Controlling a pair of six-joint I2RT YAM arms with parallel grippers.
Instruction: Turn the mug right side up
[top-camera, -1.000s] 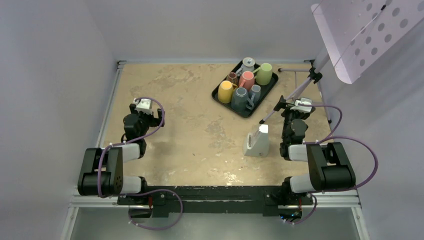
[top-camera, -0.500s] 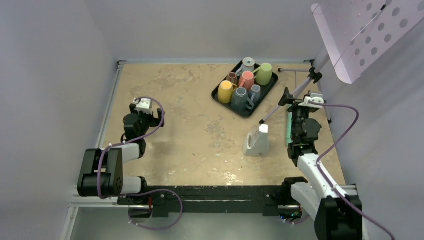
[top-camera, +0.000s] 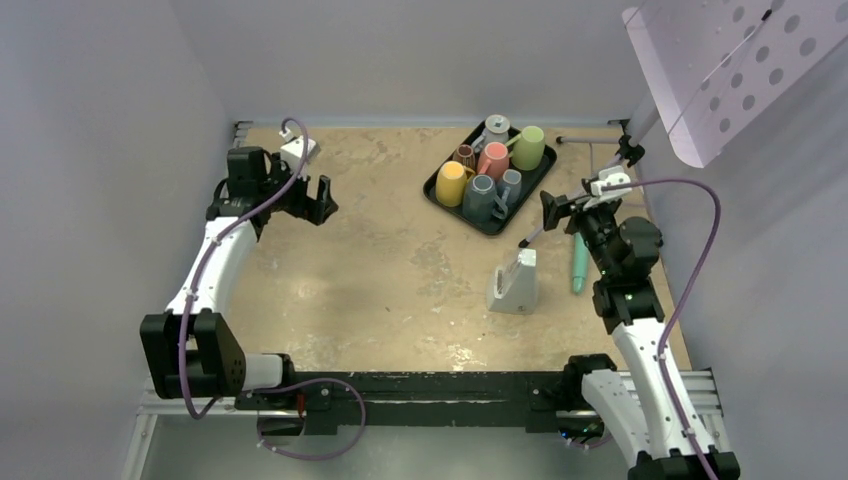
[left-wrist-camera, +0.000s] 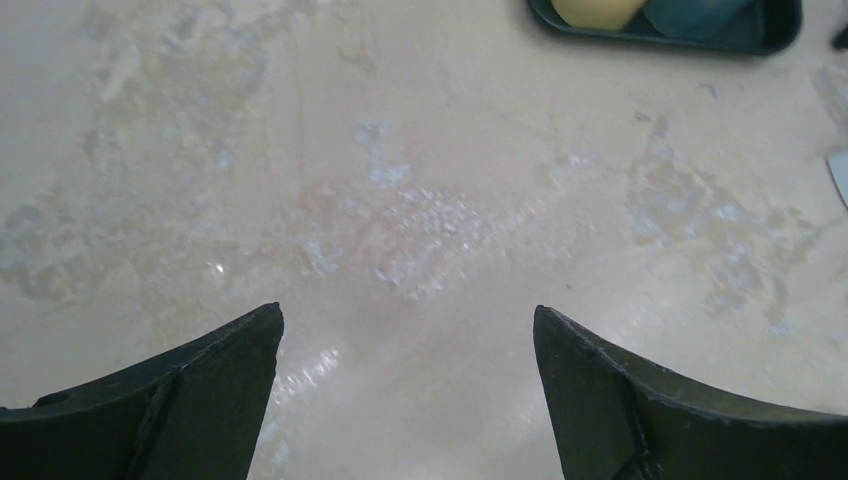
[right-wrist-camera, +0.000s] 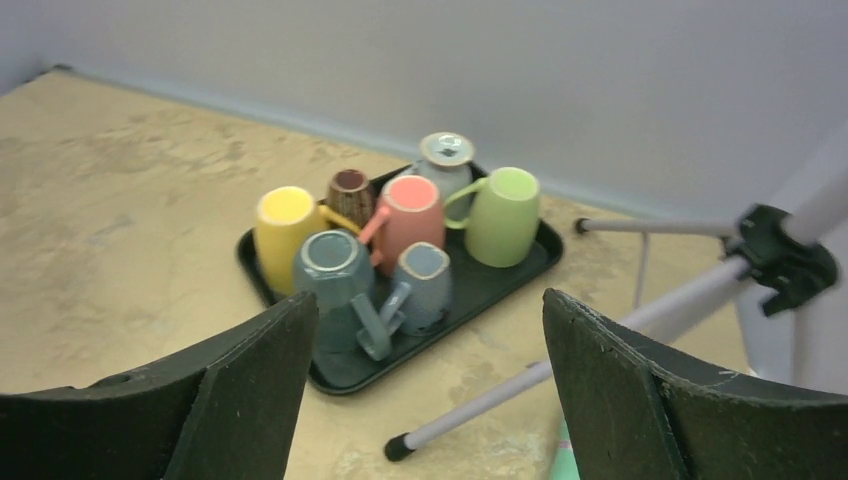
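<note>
Several mugs stand upside down on a black tray (top-camera: 434, 192) at the back right: yellow (top-camera: 451, 183), large blue-grey (top-camera: 479, 197), small blue (top-camera: 510, 183), pink (top-camera: 493, 158), green (top-camera: 528, 147), brown (top-camera: 465, 154) and grey (top-camera: 496, 128). The right wrist view faces the tray (right-wrist-camera: 335, 382), with the blue-grey mug (right-wrist-camera: 330, 280) closest. My right gripper (top-camera: 558, 208) (right-wrist-camera: 430, 310) hovers open and holds nothing, just right of the tray. Far left over bare table, my left gripper (top-camera: 322, 200) (left-wrist-camera: 408, 330) is open and holds nothing.
A grey wedge-shaped block (top-camera: 515, 283) stands in front of the tray. A teal stick (top-camera: 578, 262) lies beside it to the right. A tripod leg (top-camera: 590, 185) (right-wrist-camera: 560, 375) slants across the table under the right gripper. A perforated panel (top-camera: 720, 60) hangs top right.
Both arms have unfolded from their rest pose. The left gripper rose and stayed at the far left; the right gripper rose and swung toward the tray, which uncovered the teal stick.
</note>
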